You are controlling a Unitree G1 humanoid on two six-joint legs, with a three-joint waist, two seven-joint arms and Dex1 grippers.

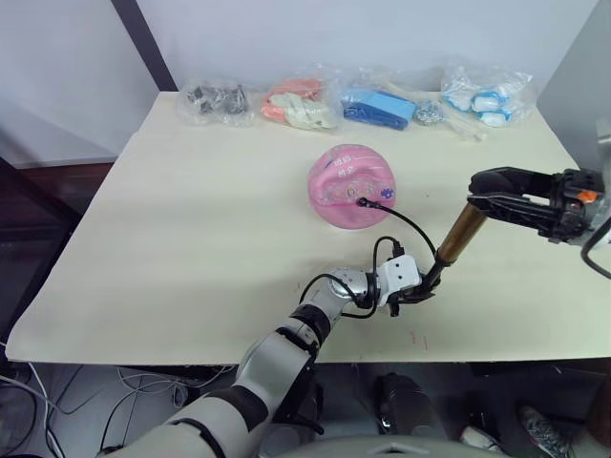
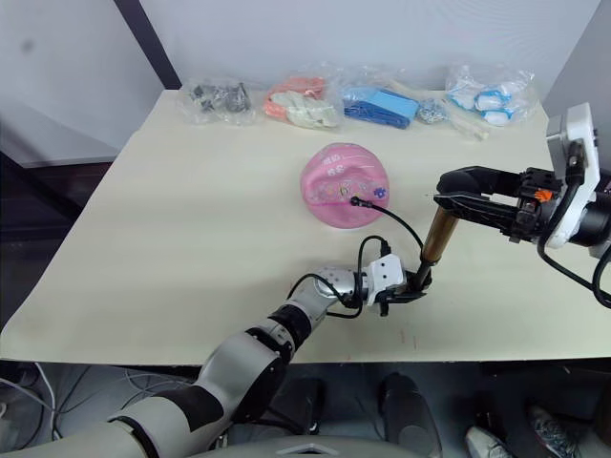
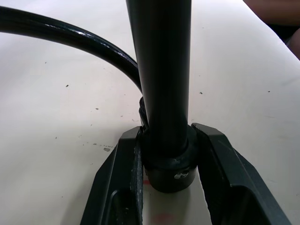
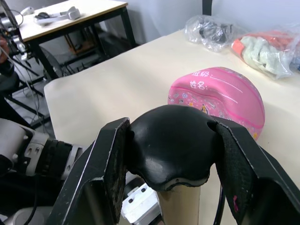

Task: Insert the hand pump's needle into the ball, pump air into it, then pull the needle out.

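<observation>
**Pump braced at both ends, needle already in the ball**

The left tool (image 1: 412,292) is clenched on the black bottom end of the hand pump (image 1: 462,234), pinning it to the pale counter (image 1: 191,239); the left wrist view shows both fingers (image 3: 220,164) pressed against the dark round cap. Up and away from it, the right tool (image 2: 456,203) is closed over the rounded black handle at the top, one finger on each side (a snug hold, by the look of it). Between the two tools the brass barrel leans at a slant.

From near the left tool a thin black hose (image 1: 410,222) arcs across to the ball (image 1: 351,186), which sits on the counter beyond the left tool. The needle (image 1: 364,201) at the hose end appears to be seated in the ball's near side, though the pin itself is too small to make out.

The ball is pink, matte rubber with little prints, and its top looks creased and slack, so I'd expect it to be light and give under any push. The barrel is smooth metal and probably slippery; the black ends are the sensible places to hold. The hose is limp, and the pin likely bends easily, so sideways tugs look risky.
</observation>
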